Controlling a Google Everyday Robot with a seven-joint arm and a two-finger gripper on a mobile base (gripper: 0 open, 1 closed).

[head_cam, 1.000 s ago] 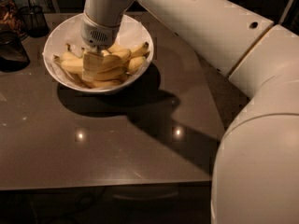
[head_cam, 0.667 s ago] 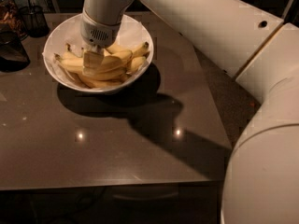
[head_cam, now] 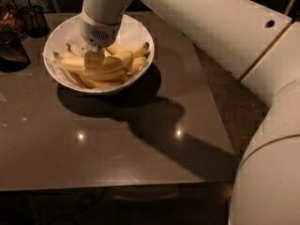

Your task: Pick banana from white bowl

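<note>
Tabletop (head_cam: 117, 149): dark, glossy, brown-grey. Two small glints of light show on its near half.

White bowl (head_cam: 61, 36): stands on the far left part of the tabletop and throws a heavy shadow toward the near right. It is wide and deep, with a crumpled white paper lining inside. Its far wall is clear of fruit and the fruit is heaped against the near side.

Banana (head_cam: 70, 63): the longest of the pile, pale yellow. It lies across the middle of the heap, roughly left to right. Its dark stem tip points to the left, near the bowl's left wall. It rests inside the bowl on top of the other fruit.

Shorter bananas (head_cam: 138, 50): stacked under and to the right of it. One dark-tipped end pokes up toward the right rim.

End effector (head_cam: 93, 60): down inside the bowl, at the top of the heap and right against the long banana's midsection. The pale wrist housing (head_cam: 98, 32), with a small vent grille, hangs straight above it and hides the bowl's centre. Whether the end effector is open or closed, and whether it has hold of anything, cannot be told from this angle.

Arm (head_cam: 211, 18): a thick cream-white link that slants in from the near right, across the far right of the scene, to the bowl.

Dark wire-mesh cup (head_cam: 35, 20): at the far left, just beyond the bowl's left rim.

Dark rounded object (head_cam: 11, 50): at the left edge, not identifiable.
</note>
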